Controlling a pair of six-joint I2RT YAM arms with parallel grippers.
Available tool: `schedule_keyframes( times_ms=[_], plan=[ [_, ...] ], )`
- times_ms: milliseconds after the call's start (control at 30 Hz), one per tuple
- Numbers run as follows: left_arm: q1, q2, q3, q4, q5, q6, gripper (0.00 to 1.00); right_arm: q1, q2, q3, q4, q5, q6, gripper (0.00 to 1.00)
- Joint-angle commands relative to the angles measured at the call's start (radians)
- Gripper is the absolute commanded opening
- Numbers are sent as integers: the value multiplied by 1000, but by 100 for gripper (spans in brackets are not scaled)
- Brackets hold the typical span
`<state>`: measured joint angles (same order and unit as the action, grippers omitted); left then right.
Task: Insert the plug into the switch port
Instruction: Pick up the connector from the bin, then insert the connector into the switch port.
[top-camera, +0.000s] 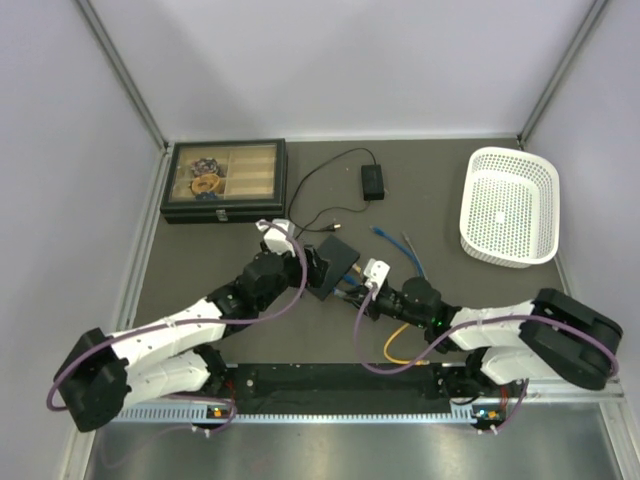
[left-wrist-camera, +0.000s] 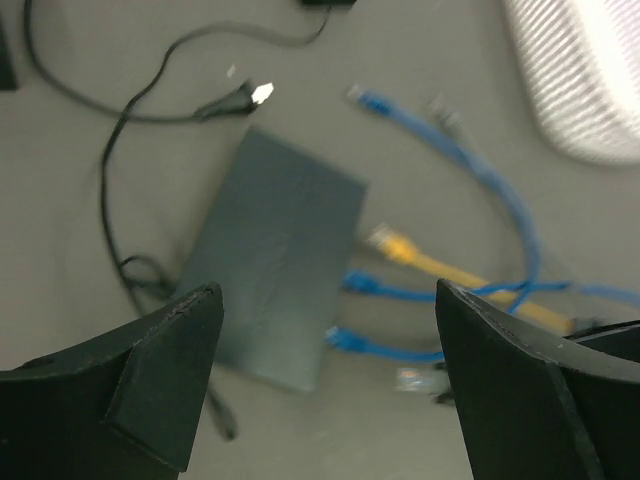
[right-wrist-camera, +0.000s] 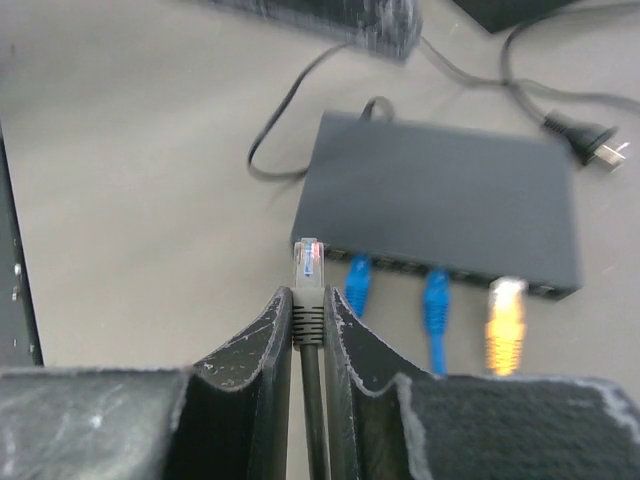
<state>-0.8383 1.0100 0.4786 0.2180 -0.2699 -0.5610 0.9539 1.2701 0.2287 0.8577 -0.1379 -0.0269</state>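
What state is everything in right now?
Left claw, open, above the switch.
Right claw, shut on the grey plug.
Grey plug, short of the switch, not inserted.
Switch, flat on the table, two blue plugs and a yellow plug seated.
Power plug, loose on the table.

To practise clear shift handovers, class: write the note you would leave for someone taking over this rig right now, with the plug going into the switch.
Left gripper: open, empty, above the switch.
Right gripper: shut on the grey plug, whose tip points at the switch's port edge and is short of it.
Two blue plugs and a yellow plug already sit in that edge.
Done: plug gripped and aimed.
Left: line it up with a free port, push it in, let go.
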Motion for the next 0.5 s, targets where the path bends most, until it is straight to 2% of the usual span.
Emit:
schedule_keyframes(
  times_ms=[0, 167, 467],
  plan=[
    [8, 81, 31, -101, 8, 184, 91, 39, 106, -14, 197, 35, 54, 0],
    [15, 186, 37, -83, 14, 213, 91, 46, 195, -12, 302, 46, 78, 0],
    [47, 251, 45, -25, 23, 231, 90, 40, 16, 30, 26, 135, -5, 0]
  ],
)
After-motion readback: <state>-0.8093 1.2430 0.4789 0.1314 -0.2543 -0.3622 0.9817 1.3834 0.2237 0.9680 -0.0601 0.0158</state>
